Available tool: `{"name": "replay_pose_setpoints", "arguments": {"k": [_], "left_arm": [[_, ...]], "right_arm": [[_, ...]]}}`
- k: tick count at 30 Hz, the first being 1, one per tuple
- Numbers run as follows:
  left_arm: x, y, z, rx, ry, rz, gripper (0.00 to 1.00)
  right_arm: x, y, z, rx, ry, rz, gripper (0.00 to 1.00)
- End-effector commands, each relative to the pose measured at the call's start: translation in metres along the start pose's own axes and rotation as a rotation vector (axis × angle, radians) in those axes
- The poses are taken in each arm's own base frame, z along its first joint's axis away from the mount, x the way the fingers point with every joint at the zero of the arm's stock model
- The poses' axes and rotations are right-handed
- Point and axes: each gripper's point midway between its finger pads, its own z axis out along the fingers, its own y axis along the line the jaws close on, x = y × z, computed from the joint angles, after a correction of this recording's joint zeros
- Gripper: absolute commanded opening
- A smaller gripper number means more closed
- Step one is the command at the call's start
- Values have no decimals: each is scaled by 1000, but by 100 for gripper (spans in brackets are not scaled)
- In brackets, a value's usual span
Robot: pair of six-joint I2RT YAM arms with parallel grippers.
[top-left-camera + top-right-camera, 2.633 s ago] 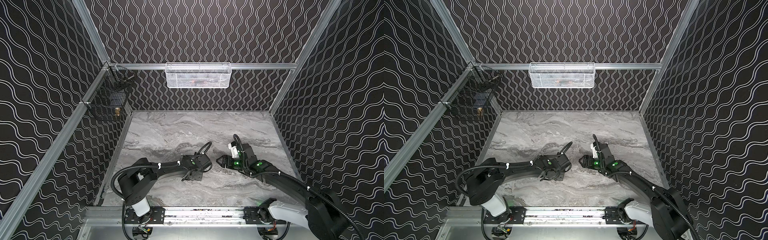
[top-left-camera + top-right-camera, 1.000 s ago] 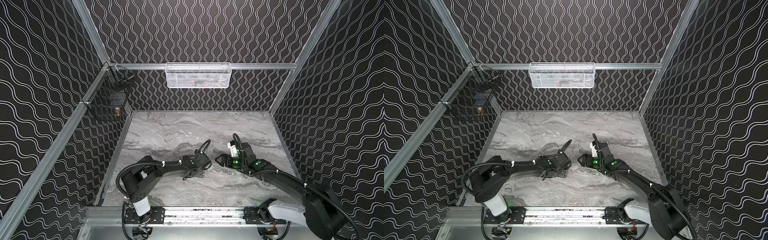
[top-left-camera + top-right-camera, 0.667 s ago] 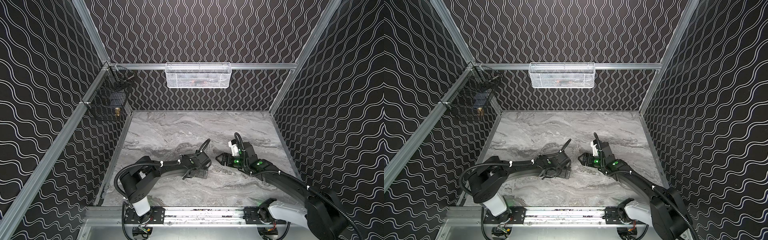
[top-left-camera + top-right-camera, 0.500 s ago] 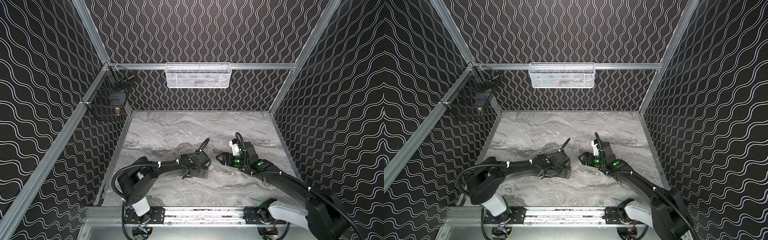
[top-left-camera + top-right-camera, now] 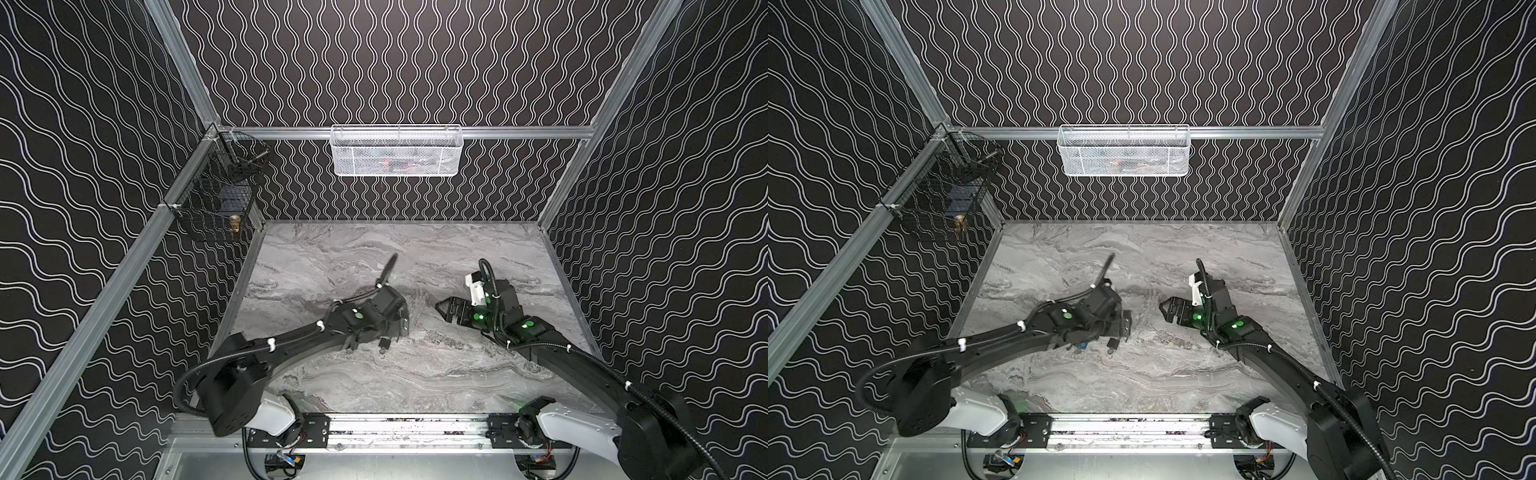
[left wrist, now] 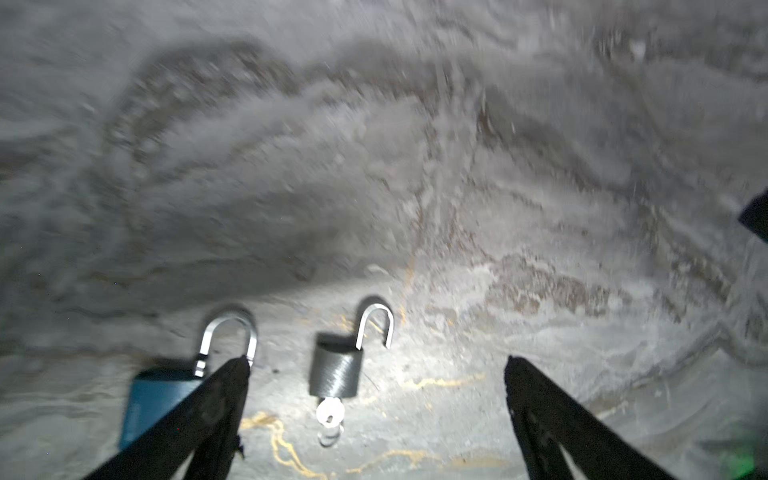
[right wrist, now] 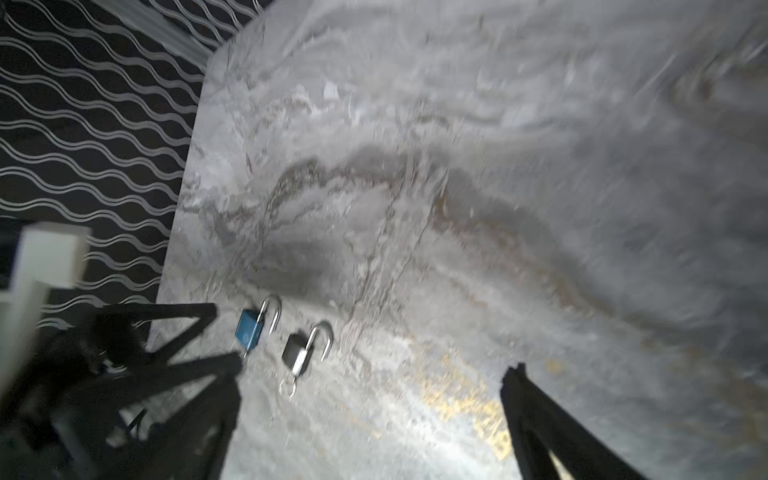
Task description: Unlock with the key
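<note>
The grey padlock [image 6: 336, 370] lies on the marble tabletop [image 5: 415, 374], shackle sprung free and key [image 6: 329, 411] in its keyway, just beside a blue padlock [image 6: 156, 392], while the left gripper [image 6: 376, 365] and right gripper [image 7: 372, 370] hang spread wide and empty, the unlocking apparently done.

A small dark padlock [image 5: 386, 343] lies on the marble table [image 5: 415, 374] just beside the left tool [image 5: 403, 322]
</note>
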Motion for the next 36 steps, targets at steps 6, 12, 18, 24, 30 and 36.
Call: {"name": "replay_pose_setpoints", "arguments": {"k": [6, 12, 18, 24, 30, 36], "left_arm": [[-102, 188, -38, -518, -379, -204, 99], [-92, 292, -36, -680, -469, -258, 98], [-79, 294, -17, -643, -611, -88, 99], [-80, 280, 3, -536, -697, 8, 99], [-74, 247, 20, -357, -777, 182, 99], [-82, 251, 43, -431, -629, 177, 99]], "right_arm": [[-95, -105, -61, 530, -543, 24, 99], [-108, -181, -89, 814, -741, 5, 99], [-101, -224, -90, 834, -798, -60, 99], [-109, -203, -70, 590, -808, -251, 99], [-95, -214, -49, 538, -717, -257, 99], [-105, -208, -37, 533, -684, -303, 99]]}}
